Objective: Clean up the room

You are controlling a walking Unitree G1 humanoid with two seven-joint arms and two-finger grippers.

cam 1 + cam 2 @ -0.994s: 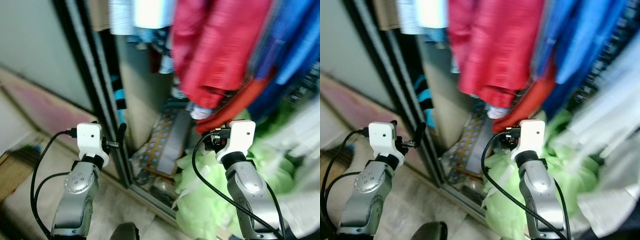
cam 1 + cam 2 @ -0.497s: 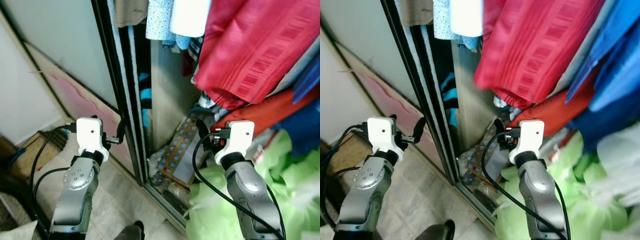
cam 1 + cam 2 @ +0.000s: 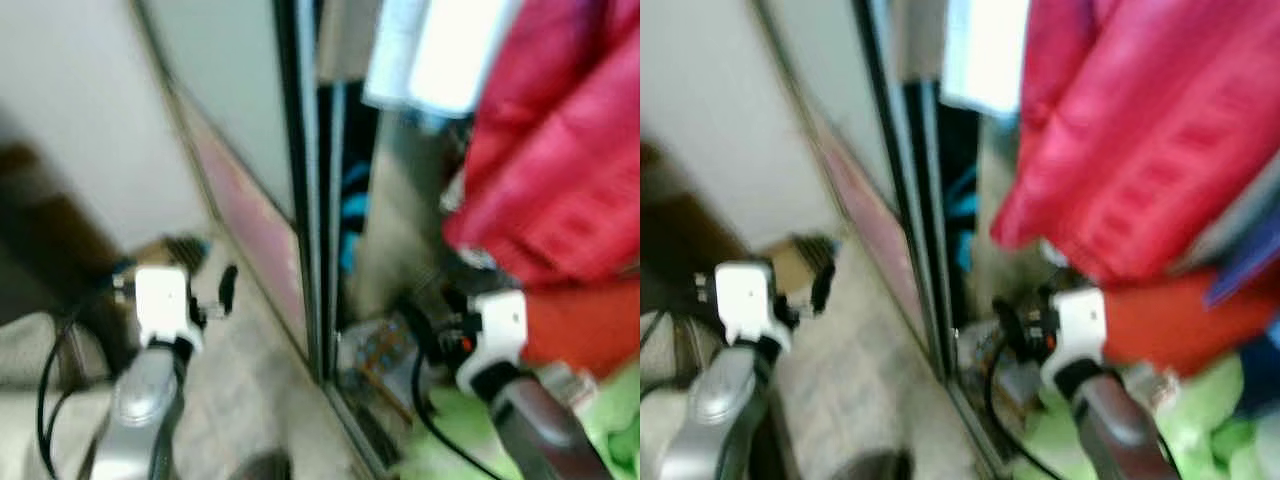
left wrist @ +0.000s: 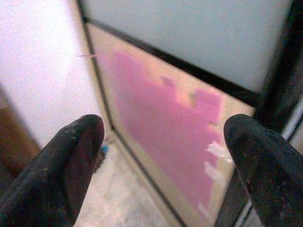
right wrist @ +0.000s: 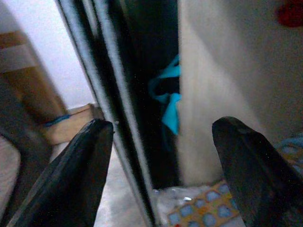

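I stand before an open wardrobe with a black sliding-door frame [image 3: 305, 200]. Red garments [image 3: 560, 180] hang inside, above a heap of light green cloth [image 3: 1180, 420] on its floor. My left gripper [image 4: 163, 142] is open and empty, held in front of the frosted door panel with a pink patch [image 4: 165, 123]. My right gripper [image 5: 163, 142] is also open and empty, facing the door frame [image 5: 109, 94] and a cyan cloth [image 5: 171, 101] in the dark gap. Both head views are blurred.
A patterned blue-and-orange item [image 5: 199, 213] and clutter lie on the wardrobe floor by the track. A white wall [image 3: 80, 90], a dark brown shape [image 3: 40, 220] and a cardboard box [image 3: 800, 260] stand left of the door. Pale floor [image 3: 250, 380] lies beneath the left arm.
The whole picture has swung leftward and blurred, so the camera has turned; more wall and door now show and less clothing. Both arms keep their raised pose with open fingers.
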